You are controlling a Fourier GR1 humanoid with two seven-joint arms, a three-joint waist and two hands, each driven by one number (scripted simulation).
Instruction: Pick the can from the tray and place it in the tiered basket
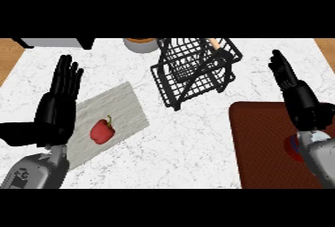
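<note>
Reddish can half behind rt forearm

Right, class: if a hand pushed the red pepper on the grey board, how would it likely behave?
The pepper looks rounded and lumpy, so it would probably wobble or roll unevenly rather than slide. The board appears flat and rimless, so nothing would likely stop it.

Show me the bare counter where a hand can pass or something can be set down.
Widest bare stretch: the counter between the cutting board and the tray, in front of the tiered basket. A smaller patch lies between the basket and the right hand. Crowded: the back, where basket and bowl stand close.
</note>
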